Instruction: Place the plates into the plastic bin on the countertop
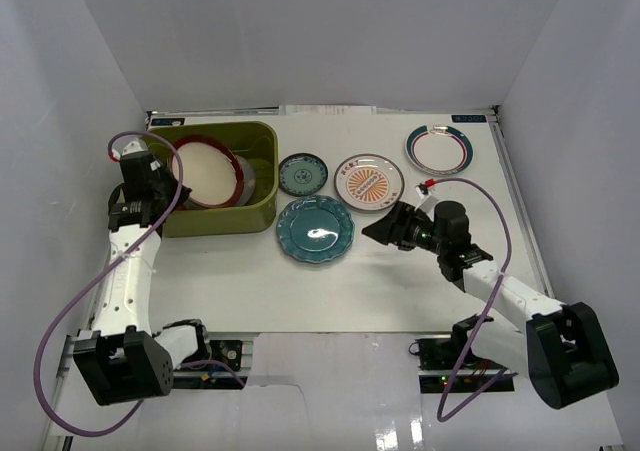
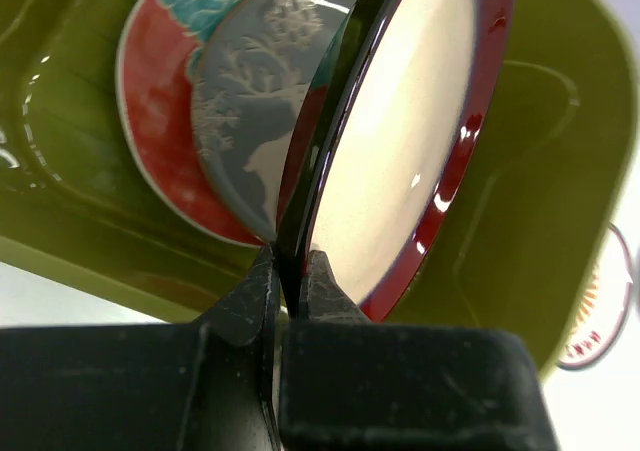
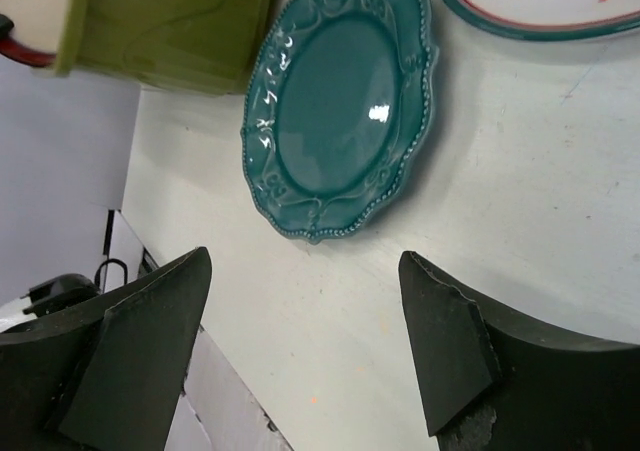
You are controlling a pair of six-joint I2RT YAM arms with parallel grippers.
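Dark-red-rimmed plate (image 1: pixel 208 171) stands tilted on edge in the plastic bin (image 1: pixel 215 221), rim pinched by the left gripper (image 2: pixel 290 271), probably to lean it against the grey glass plate (image 2: pixel 250 141), while the right gripper (image 3: pixel 305 311) hangs wide and empty facing the plain teal plate (image 3: pixel 340 111) on the countertop (image 1: pixel 380 291), likely next.

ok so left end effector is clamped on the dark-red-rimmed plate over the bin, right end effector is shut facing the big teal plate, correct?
Not quite. The right end effector is open, not shut: the right wrist view shows its fingers spread wide, facing the big teal plate. The left end effector is indeed clamped on the dark-red-rimmed plate over the bin.
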